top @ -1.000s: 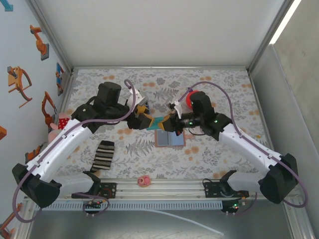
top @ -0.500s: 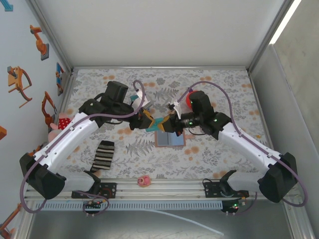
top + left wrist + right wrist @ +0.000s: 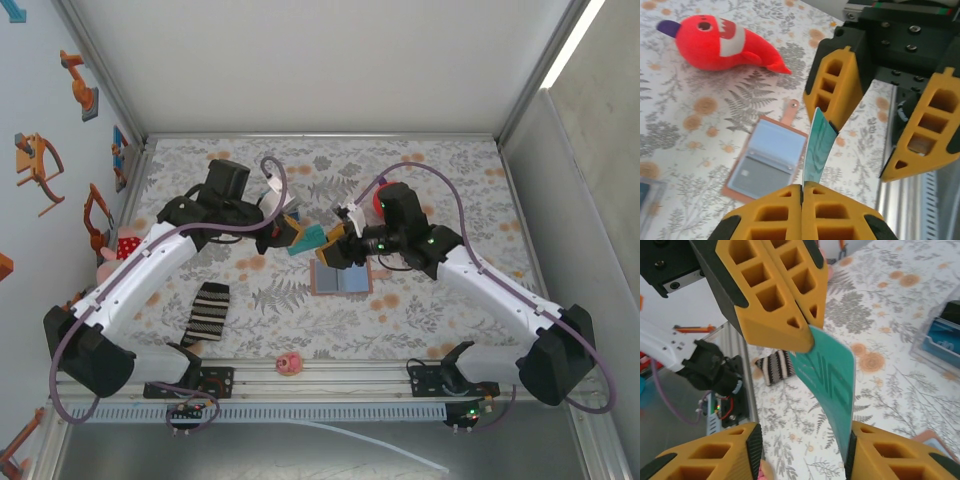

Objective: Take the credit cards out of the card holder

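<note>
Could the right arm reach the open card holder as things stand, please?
Probably yes: the card holder lies open and uncovered on the table close to the right hand, whose jaws stand open; the left hand pinches the teal card.

Lower edge of teal card (image 3: pixel 817 150) buried between pressed-together fingers of left gripper (image 3: pixel 802 188). Card holder (image 3: pixel 942 445) clipped to one corner at bottom-right edge. Clear case (image 3: pixel 946 337) cut off at right edge. Red plush (image 3: pixel 376 204) mostly behind right arm (image 3: pixel 480 280).
</note>
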